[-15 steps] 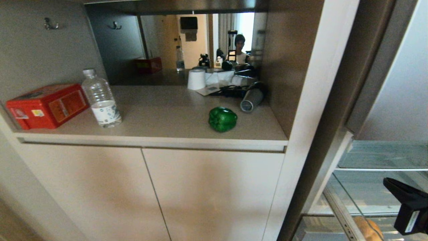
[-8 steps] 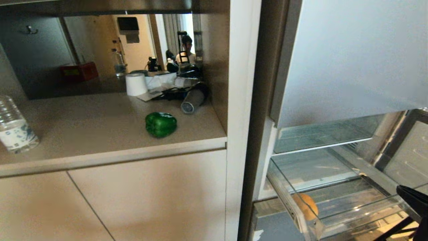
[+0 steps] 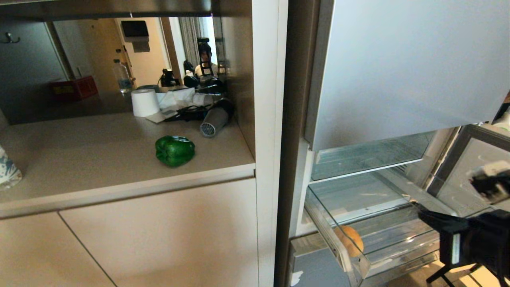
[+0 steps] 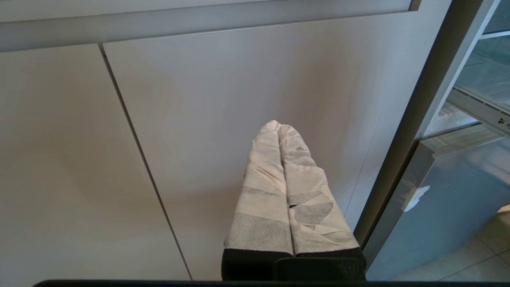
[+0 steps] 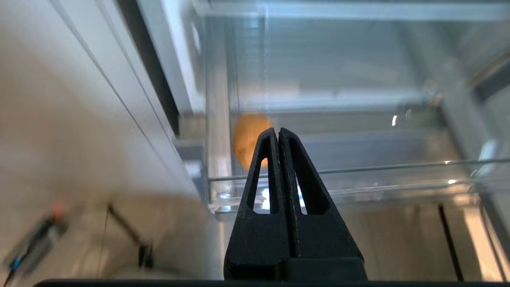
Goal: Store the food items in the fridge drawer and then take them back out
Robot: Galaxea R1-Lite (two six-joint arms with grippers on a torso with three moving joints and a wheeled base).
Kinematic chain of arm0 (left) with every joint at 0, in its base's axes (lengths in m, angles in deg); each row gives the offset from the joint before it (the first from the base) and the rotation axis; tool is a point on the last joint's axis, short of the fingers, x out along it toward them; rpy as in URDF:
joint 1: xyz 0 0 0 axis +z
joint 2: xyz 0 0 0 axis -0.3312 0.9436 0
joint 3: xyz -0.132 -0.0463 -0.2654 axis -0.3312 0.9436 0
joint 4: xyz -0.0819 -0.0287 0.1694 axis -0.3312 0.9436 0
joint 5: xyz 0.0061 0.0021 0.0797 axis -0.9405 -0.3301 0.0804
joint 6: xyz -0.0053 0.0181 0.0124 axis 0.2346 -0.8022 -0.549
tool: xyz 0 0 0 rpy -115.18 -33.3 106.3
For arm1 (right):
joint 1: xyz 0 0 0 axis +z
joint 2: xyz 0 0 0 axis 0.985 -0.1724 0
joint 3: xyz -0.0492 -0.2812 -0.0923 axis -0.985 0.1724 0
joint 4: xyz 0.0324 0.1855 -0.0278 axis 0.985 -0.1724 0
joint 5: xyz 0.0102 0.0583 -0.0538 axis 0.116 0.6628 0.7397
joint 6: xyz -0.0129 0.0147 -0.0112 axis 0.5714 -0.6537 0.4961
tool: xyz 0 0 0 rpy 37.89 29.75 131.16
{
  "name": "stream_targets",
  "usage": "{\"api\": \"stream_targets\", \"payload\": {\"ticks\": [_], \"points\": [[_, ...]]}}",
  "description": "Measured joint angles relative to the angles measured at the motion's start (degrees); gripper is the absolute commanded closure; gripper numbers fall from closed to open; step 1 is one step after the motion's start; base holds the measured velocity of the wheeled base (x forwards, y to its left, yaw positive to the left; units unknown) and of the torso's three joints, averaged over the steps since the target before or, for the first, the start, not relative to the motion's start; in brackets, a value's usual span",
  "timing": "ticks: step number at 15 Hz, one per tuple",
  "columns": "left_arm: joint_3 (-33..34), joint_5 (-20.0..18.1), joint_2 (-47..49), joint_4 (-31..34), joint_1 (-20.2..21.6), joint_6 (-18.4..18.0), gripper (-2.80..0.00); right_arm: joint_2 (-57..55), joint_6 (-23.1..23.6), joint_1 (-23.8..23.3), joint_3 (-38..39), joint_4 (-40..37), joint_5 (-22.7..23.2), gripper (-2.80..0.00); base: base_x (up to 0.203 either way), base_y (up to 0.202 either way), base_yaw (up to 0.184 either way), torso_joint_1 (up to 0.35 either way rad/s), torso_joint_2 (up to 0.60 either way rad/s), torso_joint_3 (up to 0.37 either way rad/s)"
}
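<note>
Glossy dark green lobed bell pepper (image 3: 175,150) lies on the beige countertop (image 3: 91,159), near its front edge and toward the right end, nothing touching it. Behind it, by the back right corner: a grey hair dryer (image 3: 214,119) lying on its side, a white paper roll (image 3: 145,102) standing upright, some white tissue and black cable between them. Clear water bottle (image 3: 8,171) only partly in view at the countertop's far left edge. Beige cabinet doors (image 3: 159,235) shut below the counter.

Round tan-yellow potato (image 3: 350,240) sits inside the clear transparent plastic fridge drawer (image 3: 382,243), in the drawer's front left corner, close against the left wall by the white slide rail (image 3: 330,243). Drawer is pulled out of the silver-blue fridge (image 3: 398,71); a glass shelf (image 3: 366,159) sits above it.

Right gripper (image 5: 278,135), black, fingers pressed together and holding nothing, hangs in front of the drawer's front rim toward its right end; in the right wrist view its tips line up with the potato but are apart from it, outside the clear front wall.

Left gripper (image 4: 277,125), tape-wrapped fingers together, empty, parked low facing the cabinet doors, beside the fridge's lower panel.
</note>
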Motion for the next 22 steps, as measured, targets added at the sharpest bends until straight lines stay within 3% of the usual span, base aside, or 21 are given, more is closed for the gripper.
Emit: {"api": "stream_targets", "payload": {"ticks": [7, 15, 16, 22], "points": [[0.00, 0.00, 0.00, 0.00, 0.00, 0.00, 0.00, -25.72, -1.09, -12.80, -13.60, -3.51, 10.79, 0.00, 0.000, 0.000, 0.000, 0.000, 0.00, 0.000], [0.00, 0.02, 0.00, 0.00, 0.00, 0.00, 0.00, -35.66, -0.94, -14.72, -14.53, -3.33, 14.19, 0.00, 0.000, 0.000, 0.000, 0.000, 0.00, 0.000], [0.00, 0.00, 0.00, 0.00, 0.00, 0.00, 0.00, -36.56, -0.92, -14.73, -14.76, -3.26, 15.00, -2.80, 0.000, 0.000, 0.000, 0.000, 0.00, 0.000], [0.00, 0.02, 0.00, 0.00, 0.00, 0.00, 0.00, -41.70, -0.48, -14.73, -16.97, -3.26, 17.88, -2.80, 0.000, 0.000, 0.000, 0.000, 0.00, 0.000]]}}
